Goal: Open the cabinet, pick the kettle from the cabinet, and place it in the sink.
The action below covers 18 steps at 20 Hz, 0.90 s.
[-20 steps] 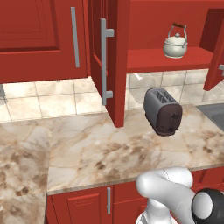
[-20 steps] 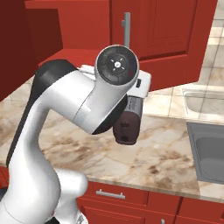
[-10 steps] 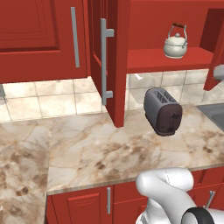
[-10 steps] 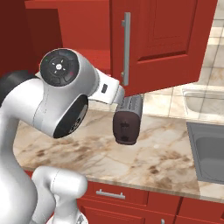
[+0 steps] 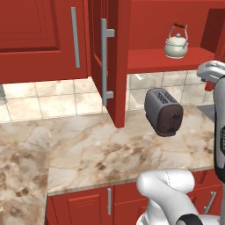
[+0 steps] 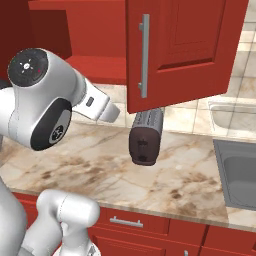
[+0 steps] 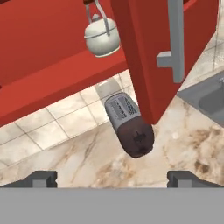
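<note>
The cabinet [image 5: 145, 26] stands open, its left door [image 5: 115, 66] swung out edge-on and its right door [image 6: 185, 50] hanging out over the counter. On its red shelf [image 5: 154, 60] sits the cream-white kettle [image 5: 176, 44], upright, with its wire handle raised. In the hand view the kettle [image 7: 101, 37] is at the top, left of the right door [image 7: 148, 57]. My gripper [image 7: 112, 178] is open, its fingertips [image 7: 41, 177] wide apart and nothing between them, well short of the kettle. One corner of the grey sink [image 6: 240, 170] lies at the counter's right end.
A grey and dark-brown toaster [image 5: 165, 112] stands on the marble counter [image 5: 88, 149] below the shelf. The right door's long grey handle [image 7: 175, 39] juts between my hand and the sink [image 7: 210, 98]. My arm [image 6: 40, 100] looms at the left of the right base view.
My arm has swung: its big joint moved left in the right base view, uncovering the toaster, and a link has risen at the left base view's right edge. Doors, kettle and toaster stay put.
</note>
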{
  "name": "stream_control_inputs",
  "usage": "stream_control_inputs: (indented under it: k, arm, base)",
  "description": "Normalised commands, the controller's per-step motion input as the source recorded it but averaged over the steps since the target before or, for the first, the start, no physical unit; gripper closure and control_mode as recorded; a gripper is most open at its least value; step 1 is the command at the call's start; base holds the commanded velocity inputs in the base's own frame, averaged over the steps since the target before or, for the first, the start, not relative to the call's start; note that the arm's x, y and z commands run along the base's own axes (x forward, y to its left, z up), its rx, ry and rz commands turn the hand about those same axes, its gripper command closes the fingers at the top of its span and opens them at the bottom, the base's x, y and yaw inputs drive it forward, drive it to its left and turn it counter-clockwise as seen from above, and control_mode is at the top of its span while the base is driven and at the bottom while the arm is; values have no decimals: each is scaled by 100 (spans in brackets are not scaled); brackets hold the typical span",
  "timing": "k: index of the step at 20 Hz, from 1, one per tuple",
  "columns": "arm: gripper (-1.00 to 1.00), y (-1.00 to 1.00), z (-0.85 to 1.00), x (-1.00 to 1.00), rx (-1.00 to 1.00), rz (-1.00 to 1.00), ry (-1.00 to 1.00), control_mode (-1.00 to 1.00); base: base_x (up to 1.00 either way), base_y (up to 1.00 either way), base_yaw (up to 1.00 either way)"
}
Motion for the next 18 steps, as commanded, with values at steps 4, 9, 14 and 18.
stream_control_inputs:
  k: [4, 9, 14, 18]
  arm:
    - [-100, 24, 0, 22, 15, -14, 9, -100]
    - [-100, 15, 0, 26, 17, -15, 1, -100]
    - [-100, 22, 0, 27, 17, -19, 0, -100]
    - [-100, 20, 0, 30, 19, -22, 0, -100]
  base:
    - [0, 0, 0]
    - [0, 0, 0]
    - [0, 0, 0]
    - [0, 0, 0]
